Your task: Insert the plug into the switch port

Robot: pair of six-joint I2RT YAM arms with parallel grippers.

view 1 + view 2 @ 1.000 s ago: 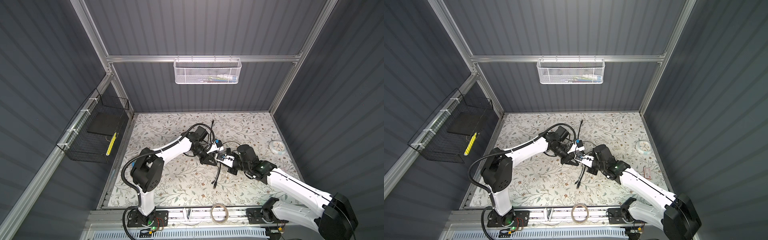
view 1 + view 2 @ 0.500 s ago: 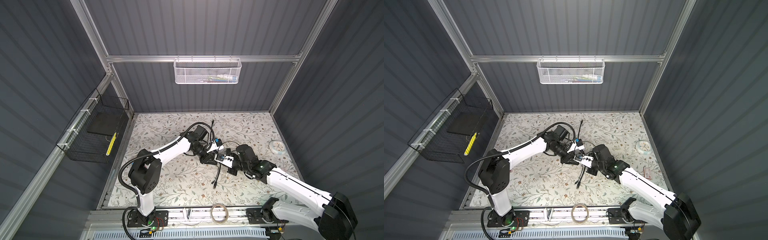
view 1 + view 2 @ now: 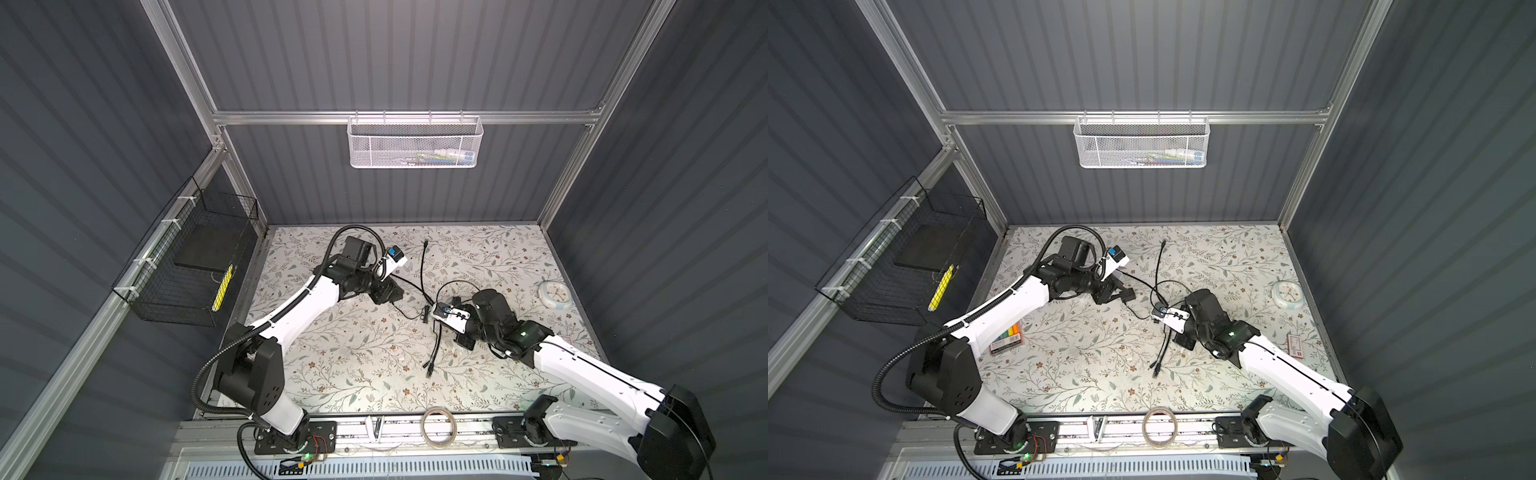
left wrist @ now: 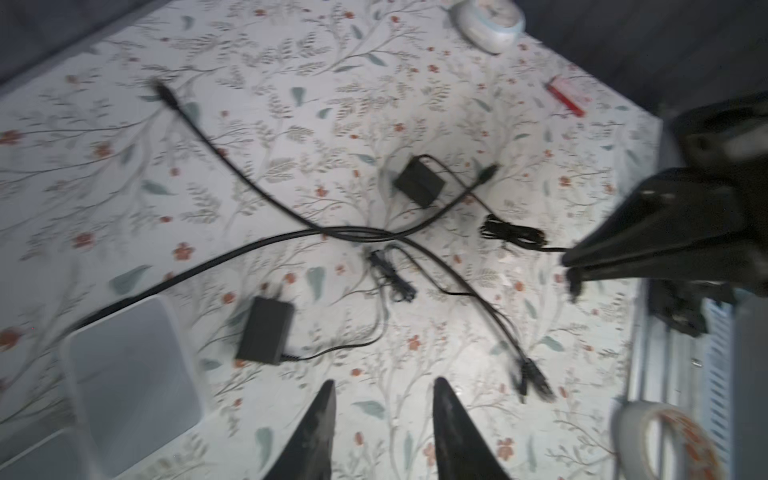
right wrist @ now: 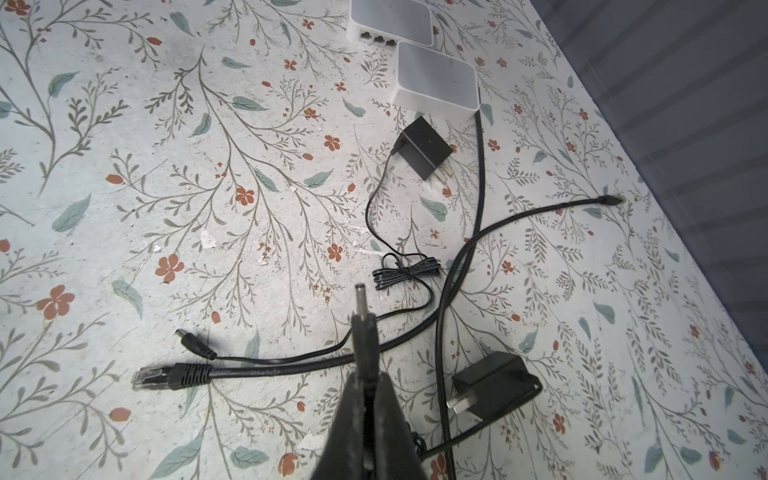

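Now, with right hand (image 5: 365,384) clamped on barrel plug (image 5: 362,316), clear of tabletop (image 5: 124,124), well short of white switch (image 5: 436,83): carry past black adapter (image 5: 424,151), square tip to power port, push straight, slowly. Use left hand (image 4: 380,415), parted and empty, to brace switch.

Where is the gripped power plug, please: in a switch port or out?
Out: the right gripper clamps the plug, tip bare, far from the nearer switch.

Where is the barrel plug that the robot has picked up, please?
In the right wrist view, the barrel plug sits pinched in the shut right end effector, just right of the table middle, near the bundled cord.
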